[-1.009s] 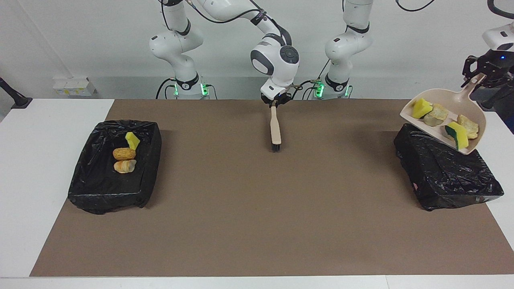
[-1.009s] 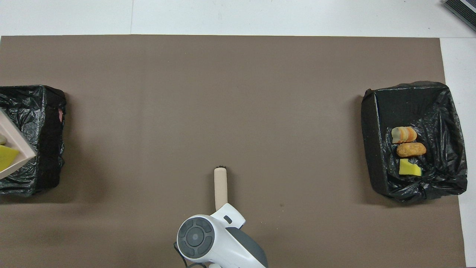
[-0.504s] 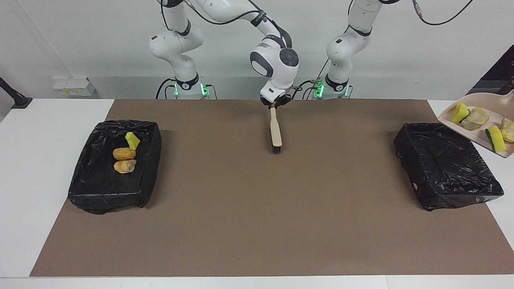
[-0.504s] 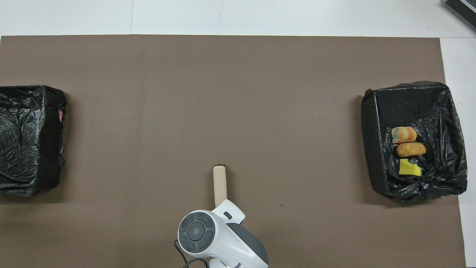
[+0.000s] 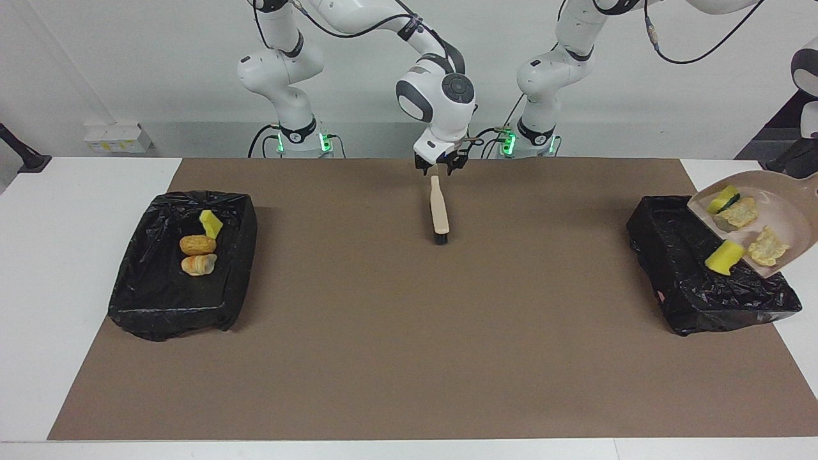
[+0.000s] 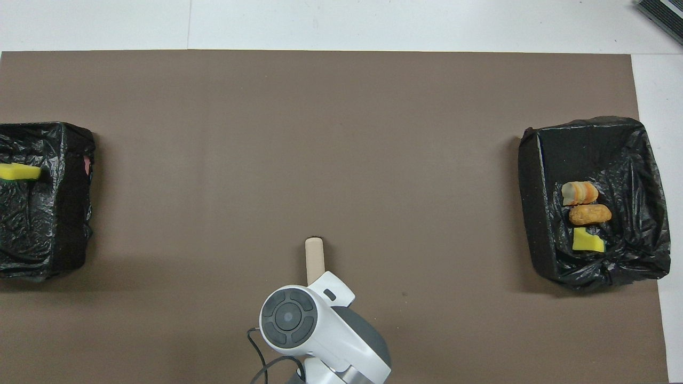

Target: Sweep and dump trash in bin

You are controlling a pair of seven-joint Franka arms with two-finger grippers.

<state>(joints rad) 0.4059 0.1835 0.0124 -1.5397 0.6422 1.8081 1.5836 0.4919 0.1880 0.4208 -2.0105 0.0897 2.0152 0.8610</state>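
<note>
The brown paper mat [image 5: 409, 332] serves as the reference. At its left-arm end, a crinkled black-lined bin [image 5: 696, 287] sits under a tilted beige plastic dustpan [image 5: 776, 220] carrying spongy yellow and crusty tan trash [image 5: 735, 214]; one yellow piece [image 5: 724, 257] lies at its lip. The left gripper is out of view. At the right-arm end, a second bin [image 5: 160, 300] holds three pieces [image 5: 198, 245]. The right gripper [image 5: 439, 167], fingers spread, hangs just above a smooth beige brush [image 5: 438, 207] lying mid-mat.

Two bins, one at each end of the mat [image 5: 409, 358]. Three trash pieces [image 5: 199, 245] sit in the bin [image 5: 172, 300] at the right arm's end. A tilted dustpan [image 5: 776, 214] with more pieces hangs over the other bin [image 5: 696, 281]. Brush [image 5: 438, 209] lies mid-table.
</note>
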